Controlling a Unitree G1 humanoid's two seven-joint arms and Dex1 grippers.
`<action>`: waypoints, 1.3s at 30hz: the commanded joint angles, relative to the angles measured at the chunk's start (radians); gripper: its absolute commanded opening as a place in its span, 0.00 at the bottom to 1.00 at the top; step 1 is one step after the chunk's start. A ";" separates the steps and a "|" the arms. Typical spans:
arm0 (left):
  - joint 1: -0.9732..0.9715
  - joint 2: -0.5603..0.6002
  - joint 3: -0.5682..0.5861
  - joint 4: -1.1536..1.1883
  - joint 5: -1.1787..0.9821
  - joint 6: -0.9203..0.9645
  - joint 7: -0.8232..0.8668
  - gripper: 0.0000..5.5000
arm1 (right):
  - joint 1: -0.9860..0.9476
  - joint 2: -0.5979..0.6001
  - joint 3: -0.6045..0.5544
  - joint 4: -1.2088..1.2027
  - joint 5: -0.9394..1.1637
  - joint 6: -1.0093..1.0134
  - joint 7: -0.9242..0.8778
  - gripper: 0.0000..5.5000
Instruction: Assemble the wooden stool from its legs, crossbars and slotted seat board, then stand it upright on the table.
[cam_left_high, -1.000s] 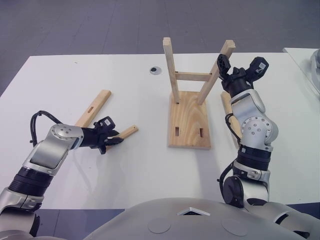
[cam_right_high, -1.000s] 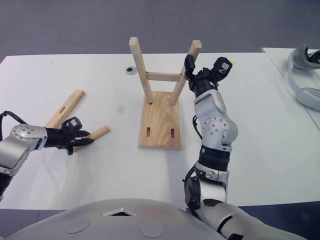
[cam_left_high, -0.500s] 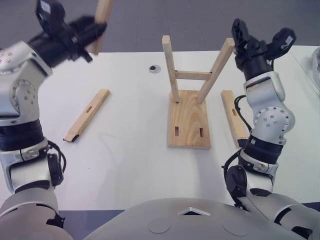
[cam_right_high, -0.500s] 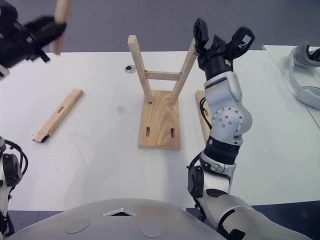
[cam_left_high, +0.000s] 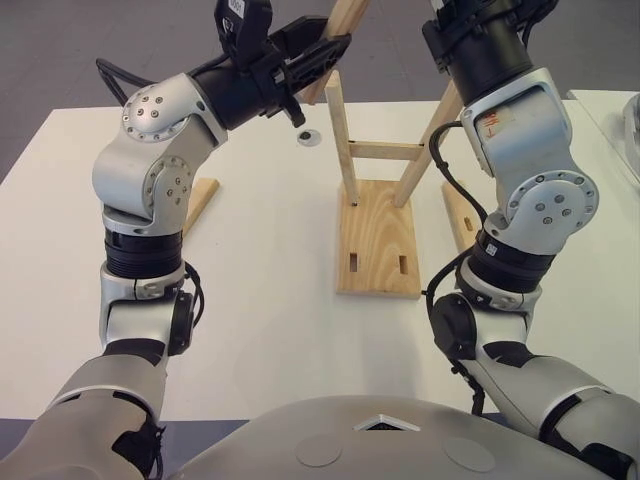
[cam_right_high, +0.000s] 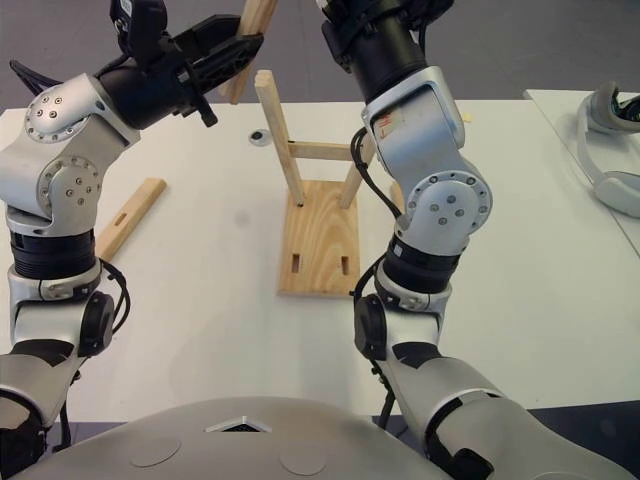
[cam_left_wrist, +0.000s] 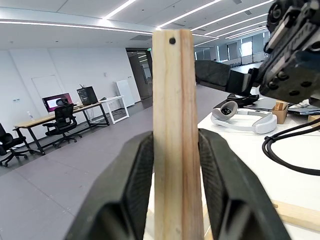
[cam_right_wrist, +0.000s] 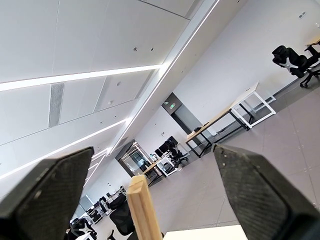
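Now the left gripper (cam_left_high: 325, 55), fingers (cam_left_wrist: 130, 190) clenching a crossbar (cam_left_high: 350, 12), is hovering above the half-built stool (cam_left_high: 378, 240). The right gripper's (cam_right_wrist: 155, 170) released fingers (cam_right_wrist: 50, 195) are in the air near its right leg (cam_left_high: 432, 135), not steadying it.

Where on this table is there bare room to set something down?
Bare table lies between the loose leg at left and the seat board, and along the near edge. Crowded: the board's far end, around the upright legs.
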 joint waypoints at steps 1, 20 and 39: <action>-0.031 -0.001 -0.020 -0.014 -0.010 0.028 -0.016 0.24 | 0.003 -0.003 0.028 -0.006 0.036 0.030 -0.025 0.81; -0.040 0.004 -0.028 -0.050 -0.012 0.071 -0.020 0.24 | 0.047 -0.017 0.062 0.002 0.086 0.029 -0.057 0.32; 0.026 -0.028 0.080 0.047 0.024 -0.057 0.054 0.39 | 0.053 -0.047 0.070 0.023 0.060 0.010 -0.022 0.08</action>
